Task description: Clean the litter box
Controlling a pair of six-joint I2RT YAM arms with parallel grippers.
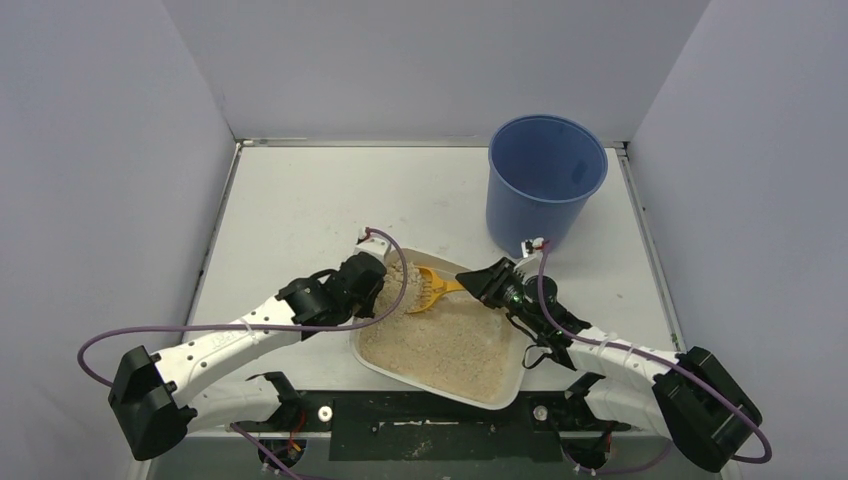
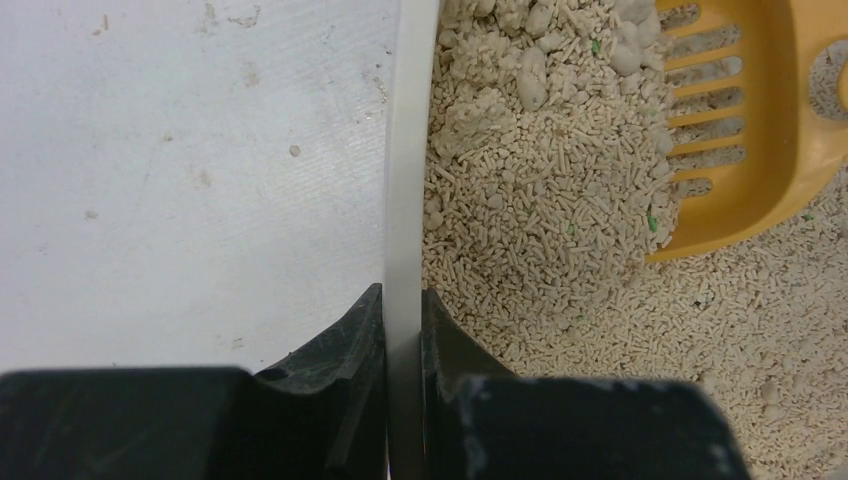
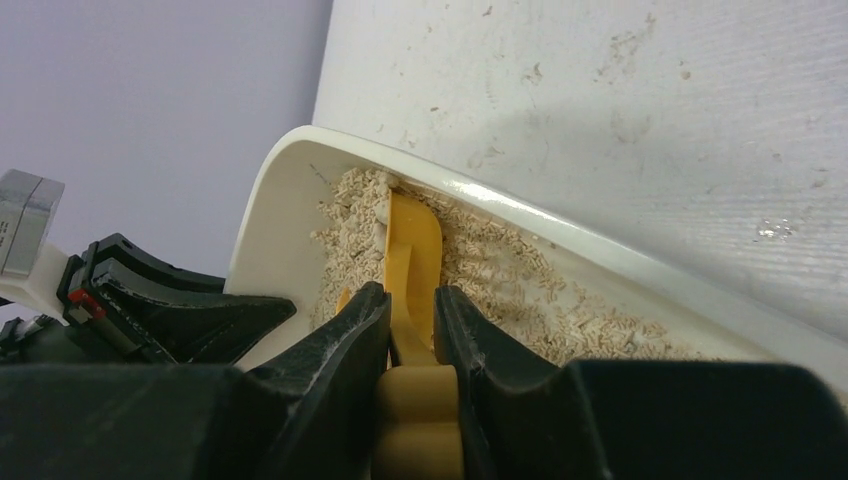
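Note:
The off-white litter box (image 1: 515,383) with beige litter sits at the table's near middle. My left gripper (image 1: 383,272) is shut on its left rim (image 2: 408,180), one finger outside and one inside. My right gripper (image 1: 487,283) is shut on the handle of an orange slotted scoop (image 1: 428,288). The scoop's head (image 2: 745,130) lies in the litter at the box's far left corner, with a heap of pellets and clumps (image 2: 545,120) against it. In the right wrist view the scoop (image 3: 412,250) points into that corner of the box (image 3: 262,190).
A tall blue round bucket (image 1: 545,185) stands upright at the back right, just beyond the box and the right arm. White walls close in the table on the left, back and right. A purple cable loops off each arm.

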